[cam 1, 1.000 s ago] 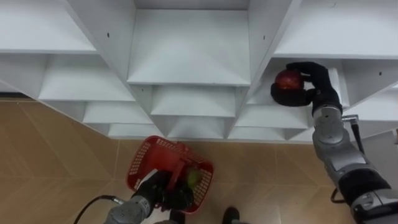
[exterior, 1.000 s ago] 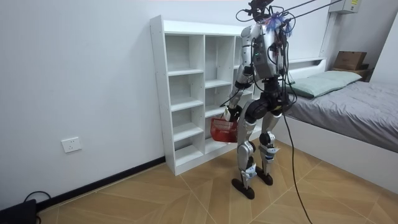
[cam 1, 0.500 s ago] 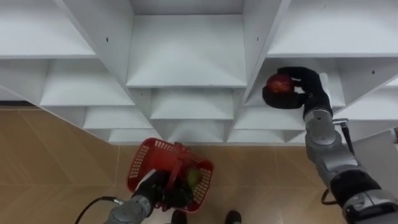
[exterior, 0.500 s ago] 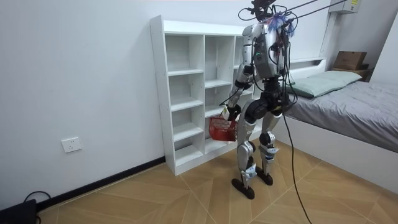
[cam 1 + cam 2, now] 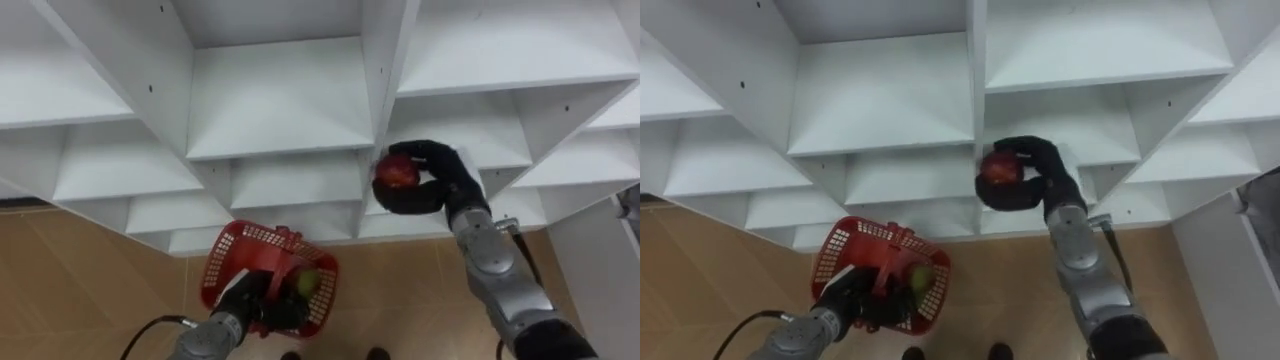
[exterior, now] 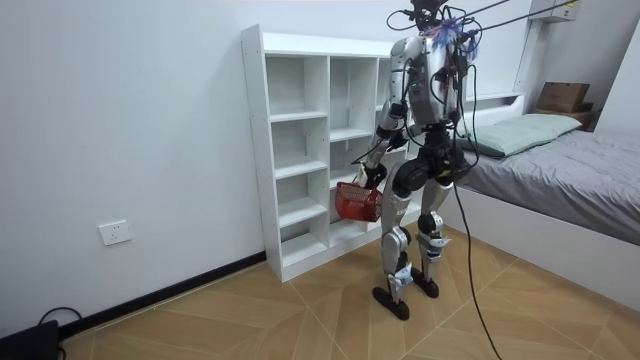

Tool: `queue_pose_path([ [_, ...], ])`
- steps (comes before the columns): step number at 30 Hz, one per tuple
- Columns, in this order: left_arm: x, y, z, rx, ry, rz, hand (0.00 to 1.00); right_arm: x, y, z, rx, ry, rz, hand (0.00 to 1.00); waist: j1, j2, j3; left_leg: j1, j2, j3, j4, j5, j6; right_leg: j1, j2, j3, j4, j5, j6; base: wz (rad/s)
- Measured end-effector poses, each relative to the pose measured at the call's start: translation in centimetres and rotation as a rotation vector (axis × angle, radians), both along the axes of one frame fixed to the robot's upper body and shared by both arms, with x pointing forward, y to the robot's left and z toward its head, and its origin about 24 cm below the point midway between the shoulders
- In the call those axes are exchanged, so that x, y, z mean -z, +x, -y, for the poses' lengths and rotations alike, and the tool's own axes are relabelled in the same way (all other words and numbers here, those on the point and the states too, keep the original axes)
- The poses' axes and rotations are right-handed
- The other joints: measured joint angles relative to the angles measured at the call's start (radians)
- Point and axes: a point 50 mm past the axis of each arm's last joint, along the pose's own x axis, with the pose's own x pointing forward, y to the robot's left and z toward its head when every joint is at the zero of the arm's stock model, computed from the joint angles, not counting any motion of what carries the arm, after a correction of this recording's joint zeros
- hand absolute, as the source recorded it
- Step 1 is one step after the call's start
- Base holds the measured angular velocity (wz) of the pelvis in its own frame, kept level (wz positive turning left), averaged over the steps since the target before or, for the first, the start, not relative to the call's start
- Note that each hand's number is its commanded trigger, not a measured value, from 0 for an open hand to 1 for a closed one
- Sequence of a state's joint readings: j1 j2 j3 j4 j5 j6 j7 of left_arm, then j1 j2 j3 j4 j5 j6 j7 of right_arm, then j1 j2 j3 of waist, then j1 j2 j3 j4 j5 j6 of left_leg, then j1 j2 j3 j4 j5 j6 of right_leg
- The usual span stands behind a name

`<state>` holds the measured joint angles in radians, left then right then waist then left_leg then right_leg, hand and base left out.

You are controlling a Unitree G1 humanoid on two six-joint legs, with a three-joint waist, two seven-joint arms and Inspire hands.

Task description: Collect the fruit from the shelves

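- The robot stands upright, close against a white closet (image 5: 280, 100) of flat, smooth boards. The boards form box-shaped compartments in 4 columns with sharp, square edges.
- The right hand (image 5: 445, 170), black and matte, is raised at the open front of the third column from the left. Its fingers and thumb are curled round a round, glossy red apple (image 5: 396, 171).
- The apple sits in that grasp just at the front edge of the upright board between the second and third columns. It is clear of the shelf surfaces.
- The left hand (image 5: 258, 300) hangs low in front of the closet's bottom edge, with dark fingers wrapped round the handle of a red basket (image 5: 232, 258).
- The basket is plastic with lattice walls and a rounded rectangular rim, and it is carried above the floor.
- 1 smooth, round green-yellow fruit (image 5: 307, 283) lies inside the basket, near its right wall.
- The floor (image 5: 80, 270) is tan wood laid in angled planks.
- In the room view a bed (image 6: 570, 165) with grey covers stands at the closet's far side, behind the robot.
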<state>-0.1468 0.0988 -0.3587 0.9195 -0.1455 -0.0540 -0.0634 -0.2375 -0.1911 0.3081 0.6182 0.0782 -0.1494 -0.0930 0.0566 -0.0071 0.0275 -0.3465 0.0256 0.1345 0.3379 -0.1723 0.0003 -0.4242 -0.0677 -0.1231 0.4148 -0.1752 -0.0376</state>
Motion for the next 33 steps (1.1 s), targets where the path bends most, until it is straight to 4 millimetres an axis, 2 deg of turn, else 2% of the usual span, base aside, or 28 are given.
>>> queue_pose_path([
  [3, 0.0, 0.0, 0.1, -0.005, 0.001, 0.01, 1.0, 0.9, -1.1, -0.8, -0.071, 0.01, -0.042, 1.0, 0.0, 0.0, -0.0001, 0.0, 0.003, 0.008, 0.0, 0.0, 0.0, -0.003, 0.005, 0.008, -0.005, 0.005, 0.0, -0.1],
  [10, 0.1, -0.8, 0.2, -0.017, -0.013, 0.019, 1.0, 3.0, -4.0, -2.0, -0.165, 0.055, -0.147, 1.0, -0.005, 0.019, -0.013, 0.002, 0.015, 0.017, -0.011, 0.0, 0.0, 0.006, 0.019, 0.009, -0.039, 0.027, -0.001, -0.05],
  [17, 0.0, -0.8, 0.5, -0.037, -0.03, 0.037, 1.0, 4.2, -5.9, -3.0, -0.241, 0.047, -0.208, 1.0, -0.024, 0.025, -0.0134, 0.019, 0.015, 0.018, -0.013, -0.001, 0.0, 0.023, 0.02, 0.008, -0.038, 0.027, -0.001, 0.0],
  [18, -0.2, -0.7, 0.6, -0.038, -0.03, 0.044, 1.0, 4.4, -6.2, -3.1, -0.255, 0.035, -0.215, 1.0, -0.024, 0.029, -0.0118, 0.017, 0.015, 0.018, -0.013, -0.001, 0.0, 0.021, 0.019, 0.006, -0.038, 0.027, -0.001, 0.04],
  [19, -0.3, -0.6, 0.8, -0.03, -0.032, 0.051, 1.0, 4.5, -6.4, -3.2, -0.268, 0.023, -0.22, 1.0, -0.026, 0.035, -0.0137, 0.011, 0.015, 0.017, -0.012, -0.001, 0.0, 0.016, 0.018, 0.003, -0.036, 0.027, -0.001, 0.04],
  [24, -0.4, -0.6, 1.3, -0.008, -0.047, 0.062, 1.0, 4.7, -6.9, -3.7, -0.326, -0.025, -0.224, 1.0, -0.024, 0.054, -0.0162, 0.011, 0.015, 0.02, -0.014, -0.001, 0.0, 0.011, 0.019, 0.007, -0.032, 0.027, -0.001, -0.01],
  [33, -0.4, -0.7, 1.4, 0.005, -0.046, 0.063, 1.0, 4.8, -7.0, -3.8, -0.351, -0.031, -0.231, 1.0, -0.027, 0.053, -0.0153, 0.01, 0.014, 0.027, -0.028, 0.0, 0.0, 0.003, 0.019, 0.01, -0.033, 0.026, -0.001, -0.01],
])
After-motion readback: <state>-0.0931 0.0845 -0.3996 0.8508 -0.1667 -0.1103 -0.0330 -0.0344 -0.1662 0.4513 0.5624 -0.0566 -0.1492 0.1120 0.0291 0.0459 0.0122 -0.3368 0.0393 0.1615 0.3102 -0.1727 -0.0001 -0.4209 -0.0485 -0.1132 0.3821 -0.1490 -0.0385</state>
